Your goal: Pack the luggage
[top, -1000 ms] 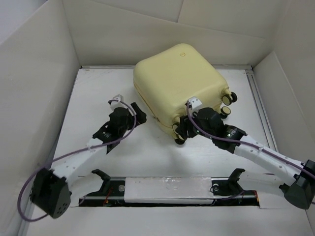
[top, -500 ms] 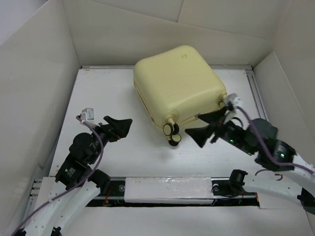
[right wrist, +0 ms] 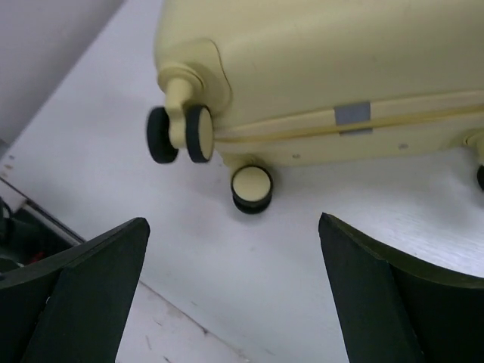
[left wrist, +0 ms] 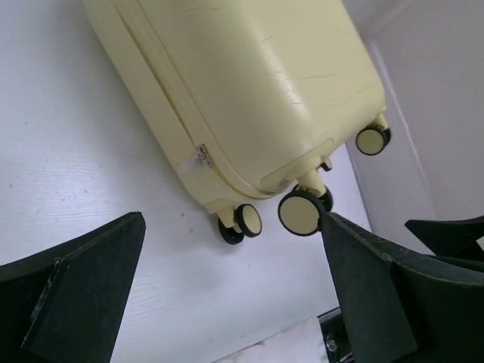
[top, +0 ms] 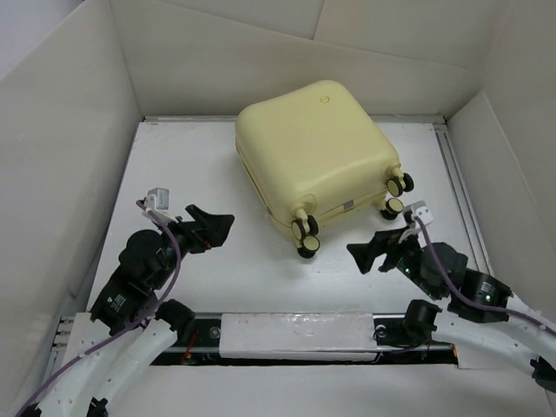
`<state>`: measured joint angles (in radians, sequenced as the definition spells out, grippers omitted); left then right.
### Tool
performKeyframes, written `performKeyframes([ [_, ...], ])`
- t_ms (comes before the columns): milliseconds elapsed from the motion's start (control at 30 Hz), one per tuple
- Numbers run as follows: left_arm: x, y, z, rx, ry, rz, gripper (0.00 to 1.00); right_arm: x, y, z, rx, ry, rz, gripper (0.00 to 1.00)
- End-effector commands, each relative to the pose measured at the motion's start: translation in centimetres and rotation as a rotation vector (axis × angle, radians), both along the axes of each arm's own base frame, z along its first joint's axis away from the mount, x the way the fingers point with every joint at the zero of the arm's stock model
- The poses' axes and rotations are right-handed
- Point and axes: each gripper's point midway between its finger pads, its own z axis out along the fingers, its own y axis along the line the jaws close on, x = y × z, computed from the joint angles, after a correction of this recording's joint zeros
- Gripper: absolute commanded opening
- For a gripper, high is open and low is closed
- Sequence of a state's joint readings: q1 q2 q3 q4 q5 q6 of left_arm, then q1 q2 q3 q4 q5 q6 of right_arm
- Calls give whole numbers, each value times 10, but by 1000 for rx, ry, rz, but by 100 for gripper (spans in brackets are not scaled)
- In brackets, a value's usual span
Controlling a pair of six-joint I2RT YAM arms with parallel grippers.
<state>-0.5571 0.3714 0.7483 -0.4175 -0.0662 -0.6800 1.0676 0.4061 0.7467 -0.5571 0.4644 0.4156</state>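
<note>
A: Where's the luggage (top: pixel 313 152)?
B: Lying shut on the bench (top: pixel 174 165), wheels toward the arms.
A: Tools?
B: Left tool (top: pixel 215 229) and right tool (top: pixel 365 249) gape wide, empty, apart from it. Packing looks finished.

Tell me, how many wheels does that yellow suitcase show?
4, all on its near end: left upper wheel, left lower wheel, right upper wheel, right lower wheel. None seems hidden.

Luggage (top: pixel 313 148) smooth hard plastic, faint sheen; lining unseen.
</note>
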Motion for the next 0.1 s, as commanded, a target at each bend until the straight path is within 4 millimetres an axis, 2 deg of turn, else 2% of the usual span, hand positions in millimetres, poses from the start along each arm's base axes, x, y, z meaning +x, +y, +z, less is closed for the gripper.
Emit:
performKeyframes([
  [0,9,3,-6,91,26,18,100,8,2,-15,4,16,-51,100],
  [67,17,14,-11,127,50,91,100,11,7,-23,-17,27,-51,100],
])
